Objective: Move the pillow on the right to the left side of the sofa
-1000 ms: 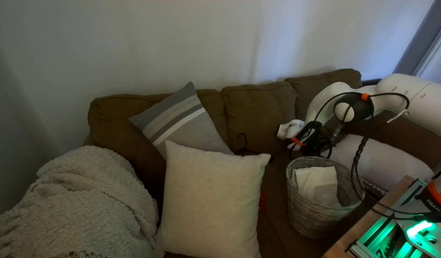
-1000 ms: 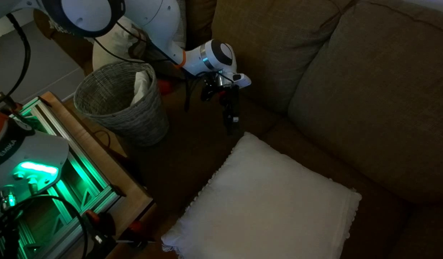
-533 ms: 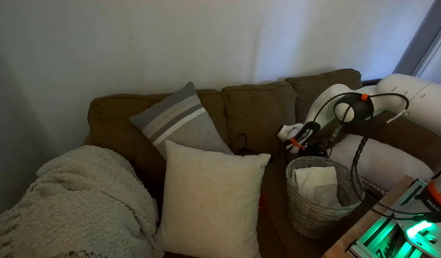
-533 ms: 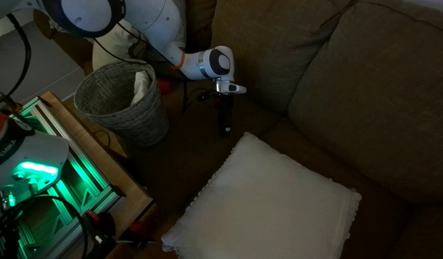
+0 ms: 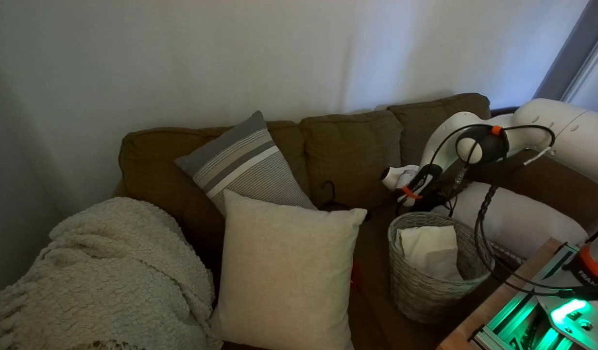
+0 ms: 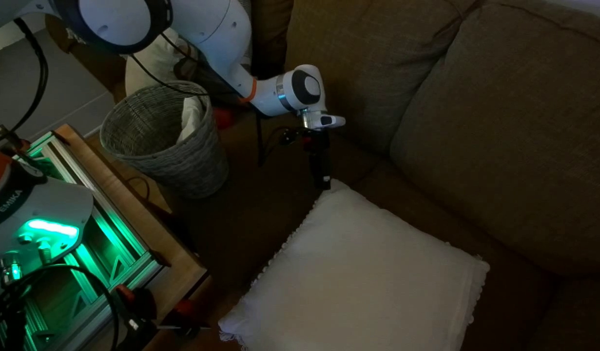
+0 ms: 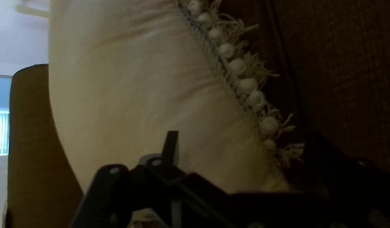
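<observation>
Exterior views, both of them, take in the long brown sofa (image 6: pixel 499 122), its back cushions (image 5: pixel 350 155) rising behind a wicker basket (image 5: pixel 425 301). From a wooden tabletop (image 6: pixel 180 258) just beside the basket, the white robot arm (image 6: pixel 217 34) stretches out past it and bends down. Well apart from the basket, a fleecy blanket (image 5: pixel 109 272) lies heaped. Much nearer to the basket, the fringed cream pillow (image 6: pixel 368 282) rests on the sofa with one trimmed edge facing it. On the basket's opposite side I see a plain cream pillow (image 5: pixel 289 272) propped up, and a grey striped pillow (image 5: pixel 250 165) tilted behind that one. White cloth (image 5: pixel 430 248) sits inside the basket. Past the basket's rim the gripper (image 6: pixel 323 186) hangs at a corner of the fringed pillow, its jaws standing wide apart; the wrist view has one finger (image 7: pixel 171 145) over the cream fabric, the other beyond the trim. Whether they touch the pillow, I can't tell. Round white knots (image 7: pixel 237 66) line that pillow's edge.
</observation>
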`<action>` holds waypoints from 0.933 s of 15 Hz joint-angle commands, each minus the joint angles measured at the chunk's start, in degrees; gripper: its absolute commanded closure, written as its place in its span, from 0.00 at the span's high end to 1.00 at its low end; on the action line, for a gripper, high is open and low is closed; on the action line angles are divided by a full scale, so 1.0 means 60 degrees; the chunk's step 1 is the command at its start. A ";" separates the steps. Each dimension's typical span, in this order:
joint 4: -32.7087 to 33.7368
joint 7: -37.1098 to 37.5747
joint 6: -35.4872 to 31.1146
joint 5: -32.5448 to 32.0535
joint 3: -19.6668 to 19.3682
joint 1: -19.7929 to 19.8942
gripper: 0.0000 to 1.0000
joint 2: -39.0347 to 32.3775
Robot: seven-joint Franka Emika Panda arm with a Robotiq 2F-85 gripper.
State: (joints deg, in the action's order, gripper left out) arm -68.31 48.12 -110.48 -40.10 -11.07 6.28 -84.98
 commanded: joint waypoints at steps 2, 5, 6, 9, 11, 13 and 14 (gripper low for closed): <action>0.0021 0.0069 0.0064 -0.0083 -0.0051 -0.0190 1.00 0.0006; -0.0474 0.0873 -0.1148 -0.0631 -0.0967 -0.0999 1.00 -0.0010; -0.0572 0.1154 -0.1254 -0.0885 -0.1174 -0.1192 1.00 -0.0016; -0.0935 0.2590 -0.1718 -0.2371 -0.1202 -0.1399 1.00 -0.0013; -0.1096 0.2924 -0.1576 -0.2370 -0.1066 -0.1533 1.00 -0.0018; -0.1260 0.3058 -0.1105 -0.2268 -0.0910 -0.1643 1.00 -0.0030; -0.1310 0.3245 -0.0967 -0.2124 -0.0865 -0.1634 1.00 -0.0036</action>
State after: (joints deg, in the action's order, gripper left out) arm -74.28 64.32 -118.44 -52.56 -17.25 -3.14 -85.20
